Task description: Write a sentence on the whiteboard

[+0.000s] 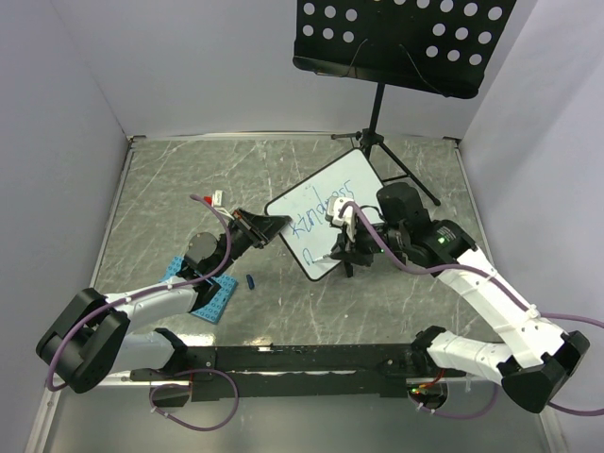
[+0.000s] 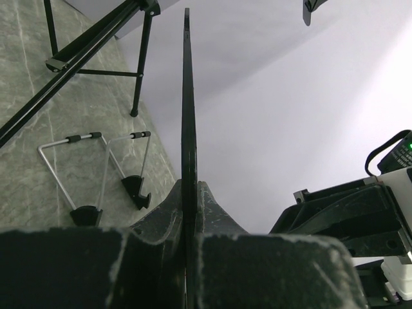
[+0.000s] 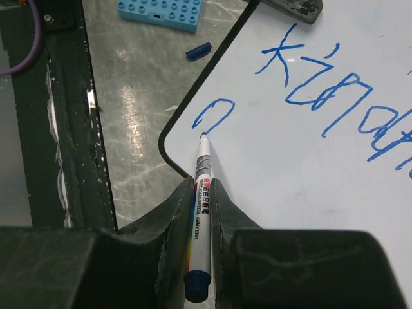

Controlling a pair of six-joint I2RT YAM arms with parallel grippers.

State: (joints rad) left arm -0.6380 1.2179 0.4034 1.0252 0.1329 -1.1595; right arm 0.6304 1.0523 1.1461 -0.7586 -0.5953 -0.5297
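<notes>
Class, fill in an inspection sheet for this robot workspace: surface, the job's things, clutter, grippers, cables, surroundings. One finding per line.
Surface: grey marbled table with a metal edge.
Job's things: whiteboard. The blue sentence reads roughly "kindness" so far, with a second line barely begun. The marker has its tip at that new stroke.
Clutter: blue studded plate and small blue cap, both left of the board.
Grippers: left gripper has its jaws shut on the whiteboard's edge. Right gripper has its jaws shut on the marker.
Cables: purple cables run along both arms.
Surroundings: black perforated music stand at the back of the table, and plain pale walls.
</notes>
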